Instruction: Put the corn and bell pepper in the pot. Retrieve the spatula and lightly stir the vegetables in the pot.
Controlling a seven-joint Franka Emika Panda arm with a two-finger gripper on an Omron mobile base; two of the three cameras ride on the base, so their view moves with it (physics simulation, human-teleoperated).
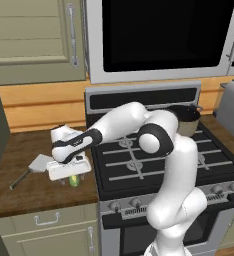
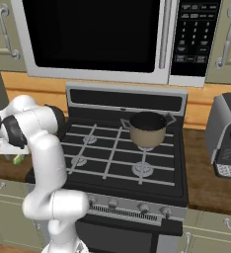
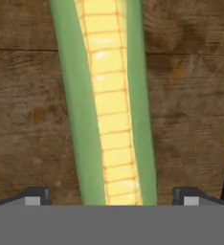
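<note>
Gripper [image 3: 112,196] was down low over the wooden counter [image 1: 34,187] left of the stove [image 1: 154,160], jaws spread wide and clamping nothing. In the hand view one fingertip sat at 7 o'clock and the other at 5 o'clock, with the corn [image 3: 106,105] running straight up between them toward 12. Yellow kernel strip down the middle of the cob, green husk on both flanks. Neither fingertip [image 3: 36,195] looked to be touching the husk; small gaps showed on both sides.

In the left base view the white hand sat right on top of the cob, only a yellow-green end of it poking out beneath at 6 o'clock. Spatula [image 1: 31,169] lay flat on the same counter at roughly 9 o'clock from the hand, pale blade nearest the hand, dark handle trailing off toward 8 o'clock. Blade edge was just beside the hand; couldn't tell whether they touched.

Pot [image 2: 147,129] stood upright on a rear burner of the stove, well apart from the gripper, at about 2 o'clock from it in the left base view. Its inside read dark, contents not discernible. From the right base view the arm folded hard left, with a sliver of green cob showing under the hand at the frame's left edge.
</note>
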